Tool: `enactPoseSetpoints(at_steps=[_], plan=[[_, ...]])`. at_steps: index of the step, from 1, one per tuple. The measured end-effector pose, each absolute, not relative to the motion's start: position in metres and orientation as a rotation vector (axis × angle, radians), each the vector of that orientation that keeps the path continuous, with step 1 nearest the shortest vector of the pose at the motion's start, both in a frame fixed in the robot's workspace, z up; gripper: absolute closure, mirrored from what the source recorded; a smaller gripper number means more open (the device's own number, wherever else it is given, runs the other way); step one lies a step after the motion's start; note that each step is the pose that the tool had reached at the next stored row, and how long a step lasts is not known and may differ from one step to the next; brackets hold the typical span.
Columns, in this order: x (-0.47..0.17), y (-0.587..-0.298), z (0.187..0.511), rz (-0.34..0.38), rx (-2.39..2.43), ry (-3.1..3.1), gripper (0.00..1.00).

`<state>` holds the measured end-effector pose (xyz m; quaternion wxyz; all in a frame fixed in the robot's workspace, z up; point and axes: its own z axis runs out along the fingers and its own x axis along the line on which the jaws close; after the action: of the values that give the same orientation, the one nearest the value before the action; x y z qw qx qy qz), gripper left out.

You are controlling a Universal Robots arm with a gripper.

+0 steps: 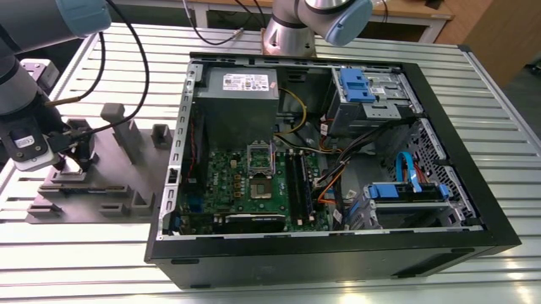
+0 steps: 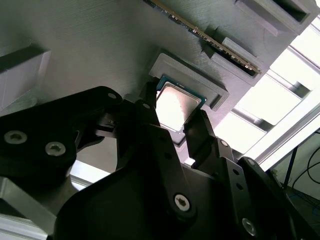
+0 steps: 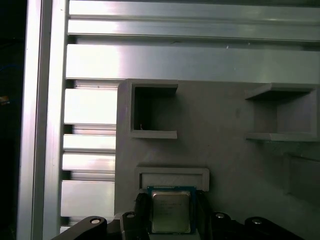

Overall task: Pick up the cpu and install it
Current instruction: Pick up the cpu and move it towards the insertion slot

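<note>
Cpu point(image 3: 171, 212), small silvery-grey square chip, seated in grey plastic fixture point(image 3: 220, 155); black gripper point(image 2: 174, 120) spread astride, unclamped. Possible trouble: uneven closing tilting or jamming chip against fixture wall.

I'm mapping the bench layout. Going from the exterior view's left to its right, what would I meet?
gripper → tall post of the grey fixture → green motherboard → lower blue drive caddy
</note>
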<state>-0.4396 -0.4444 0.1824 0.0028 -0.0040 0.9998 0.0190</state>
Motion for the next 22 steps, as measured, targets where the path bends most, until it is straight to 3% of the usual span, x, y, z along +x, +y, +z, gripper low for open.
enactPoseSetpoints(at_steps=[22], plan=[[-0.440, -0.444, 0.195, 0.061, -0.013, 3.136, 0.53]])
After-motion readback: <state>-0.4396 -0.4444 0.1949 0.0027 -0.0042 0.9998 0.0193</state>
